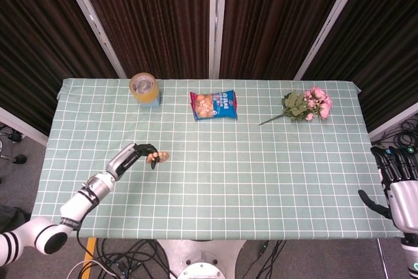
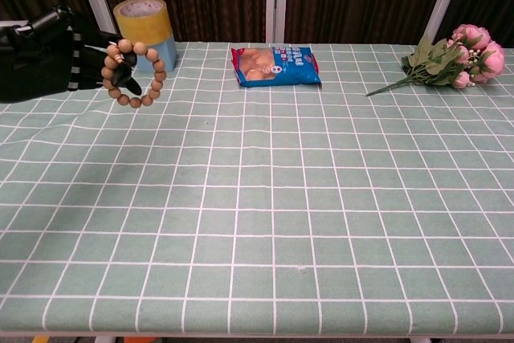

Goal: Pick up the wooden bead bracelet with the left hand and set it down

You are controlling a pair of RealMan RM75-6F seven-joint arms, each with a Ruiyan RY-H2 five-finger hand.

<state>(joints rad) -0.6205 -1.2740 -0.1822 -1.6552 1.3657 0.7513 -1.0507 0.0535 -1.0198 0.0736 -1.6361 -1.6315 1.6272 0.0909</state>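
- While the wooden bead bracelet (image 2: 132,72) hangs from the fingertips (image 2: 120,70) of the left hand (image 2: 48,52), lower it slowly toward the table (image 2: 265,198) and release only once the beads rest on the cloth; judged from the frames, the step in hand is the set-down.
- At 4 o'clock in the head view, the right hand (image 1: 398,184) hangs off the table's near corner, fingers extended and apart, holding nothing.
- At 8 o'clock in the head view, the left hand grips the bracelet (image 1: 157,156) above the near-left part of the table; the beads are clear of the cloth.
- Bracelet attitude, chest view: the loop stands nearly upright, open face toward the chest camera. Being a ring, it has no long axis; in the head view it shows edge-on, running 9 to 3 o'clock.
- Keep the loop vertical during descent, then let it tip flat; a sudden release may let it roll.
- At 11 o'clock, the tape roll (image 2: 145,28) stands behind the bracelet.
- At 12 o'clock lies the snack bag (image 2: 275,65); at 2 o'clock, the pink flowers (image 2: 454,60).
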